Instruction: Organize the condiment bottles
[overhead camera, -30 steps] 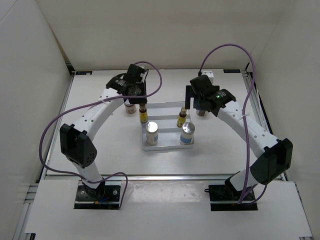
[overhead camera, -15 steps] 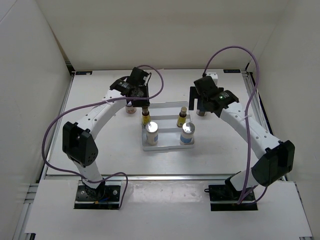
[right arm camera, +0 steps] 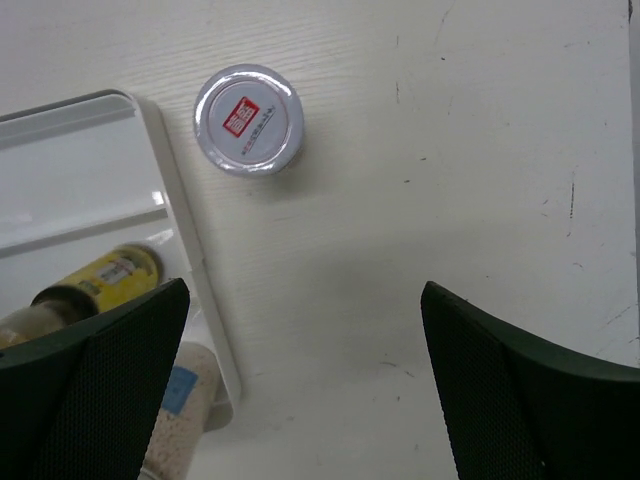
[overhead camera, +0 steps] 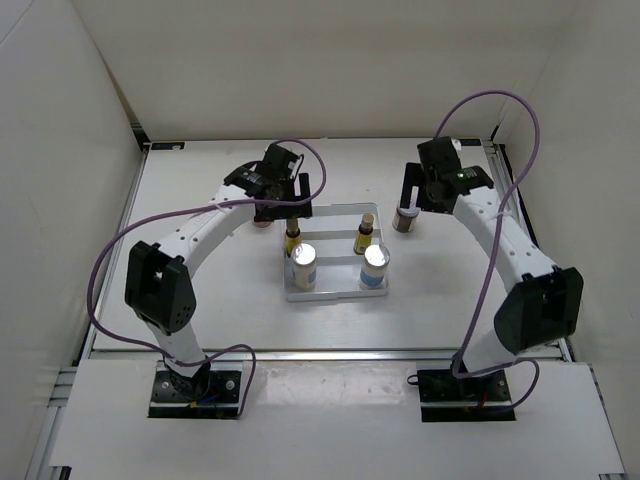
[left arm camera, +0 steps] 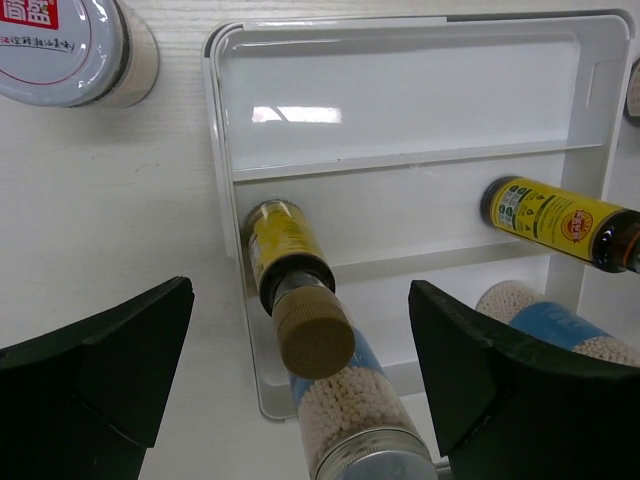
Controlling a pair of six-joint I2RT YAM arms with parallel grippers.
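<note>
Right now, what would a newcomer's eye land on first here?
The white tray mid-table holds two silver-capped bottles in its near row and two slim yellow bottles behind them. Two pale-lidded jars stand outside its far corners. The left pincer and right pincer hang open above.

A flat white bench with faint wood grain sits boxed in by a plain white back wall, a white left wall and a white right wall. A silver aluminium rail runs along its near edge, with a white front board beyond it. The light is even and the shadows are soft. Small dark scuffs mark the bench.
</note>
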